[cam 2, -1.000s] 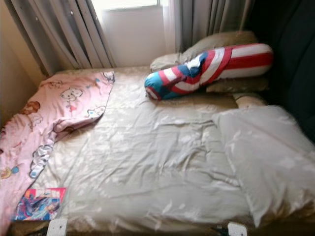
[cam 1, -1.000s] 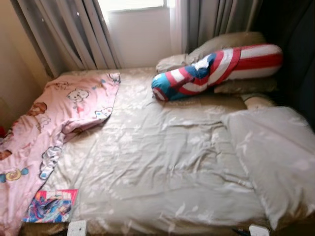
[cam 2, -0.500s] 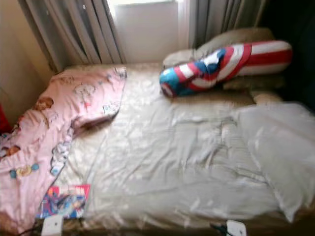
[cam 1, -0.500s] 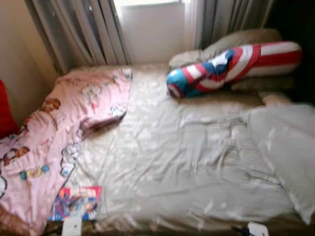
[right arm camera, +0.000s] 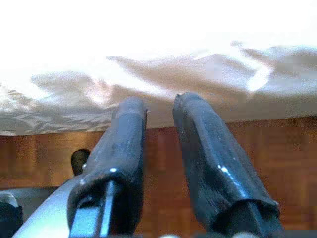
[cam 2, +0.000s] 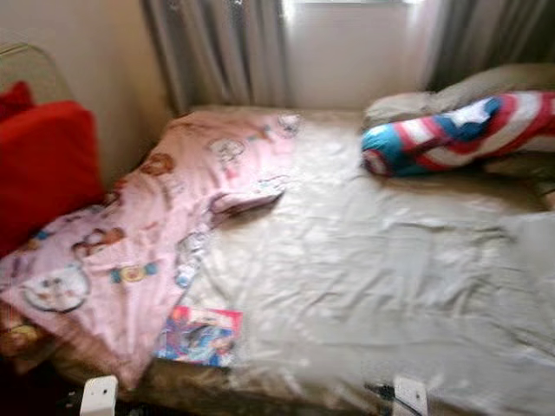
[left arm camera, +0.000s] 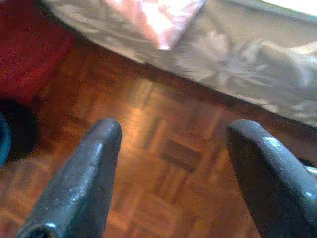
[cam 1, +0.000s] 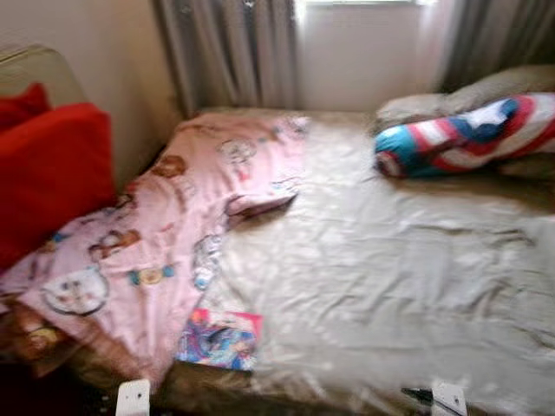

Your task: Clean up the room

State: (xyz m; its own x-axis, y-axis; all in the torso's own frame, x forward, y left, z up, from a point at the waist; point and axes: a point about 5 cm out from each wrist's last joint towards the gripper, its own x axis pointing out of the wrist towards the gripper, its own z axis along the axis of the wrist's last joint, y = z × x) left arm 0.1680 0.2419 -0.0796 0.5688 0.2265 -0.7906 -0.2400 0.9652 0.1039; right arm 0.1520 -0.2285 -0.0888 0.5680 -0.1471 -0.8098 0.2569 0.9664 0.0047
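Room: the view has been swung left since a second ago, so a red cushion is now shown at far left; the things themselves are not moved.
Bed: the beige sheet is seen rumpled.
Pink blanket: left heaped over the left edge.
Striped bolster: far right.
Comic book: near left corner, judged the likely pickup.
Left gripper: spread wide, empty, over wood floor.
Right gripper: nearly closed, empty, below the bed edge.

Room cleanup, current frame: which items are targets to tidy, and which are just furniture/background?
To tidy:
pink blanket, crumpled, hanging off the bed's left edge
book at the near edge of the bed
striped bolster, lying askew at the head

Just there:
bed sheet
red cushion
curtains
wood floor

Left hand open, right hand nearly shut; both empty, low by the bed.
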